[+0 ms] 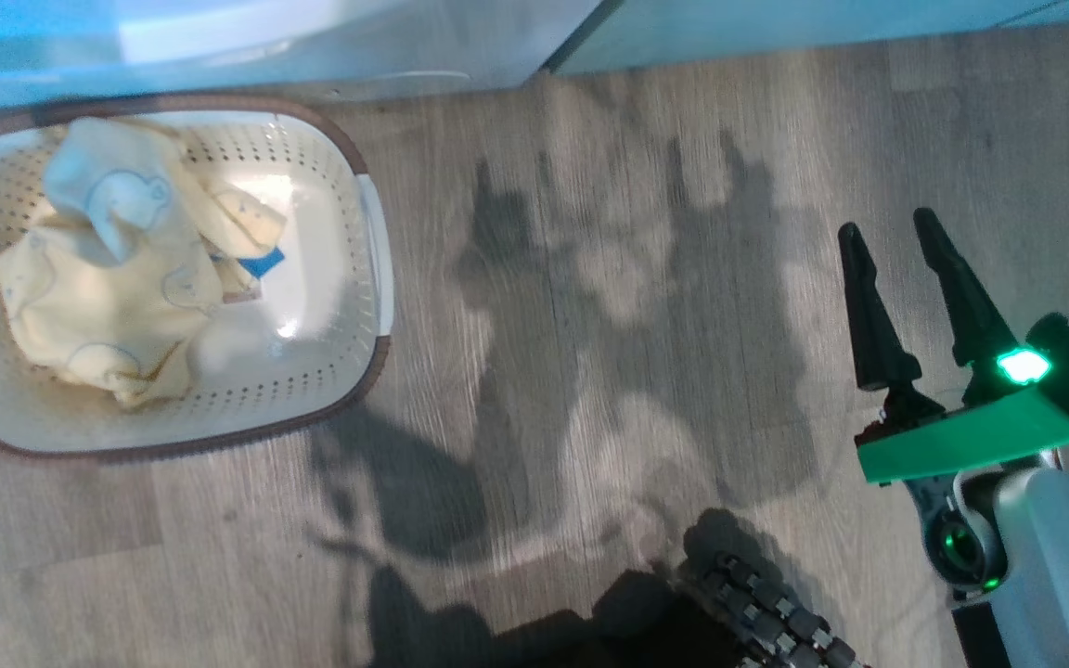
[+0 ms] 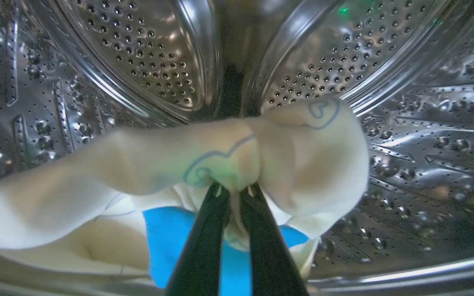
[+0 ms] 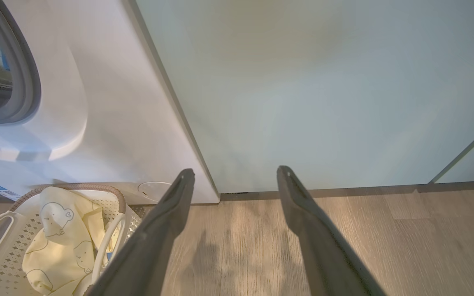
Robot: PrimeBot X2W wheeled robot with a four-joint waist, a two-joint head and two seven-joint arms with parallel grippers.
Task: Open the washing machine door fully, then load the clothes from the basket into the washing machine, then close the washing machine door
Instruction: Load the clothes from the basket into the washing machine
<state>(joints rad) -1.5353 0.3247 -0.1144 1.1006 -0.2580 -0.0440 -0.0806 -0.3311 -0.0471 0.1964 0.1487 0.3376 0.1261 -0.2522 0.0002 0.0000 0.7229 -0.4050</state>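
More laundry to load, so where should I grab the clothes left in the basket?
Probably the raised fold atop the clothes, pinched from straight above by the open right gripper: it stands higher than the rest, and the basket walls block sideways approaches.

Pinches a fold of the clothes (image 2: pixel 303 164) with the left gripper (image 2: pixel 233 190), at the bottom middle of the left wrist view, both dark fingers (image 2: pixel 204 246) pressed close together. Holds the right gripper (image 1: pixel 887 227) spread wide at the right side of the head view, long fingers pointing up and a little left. Shows a pale forearm (image 1: pixel 1049 557) in the lower right corner, with a green light (image 1: pixel 1022 366) glowing at the wrist.
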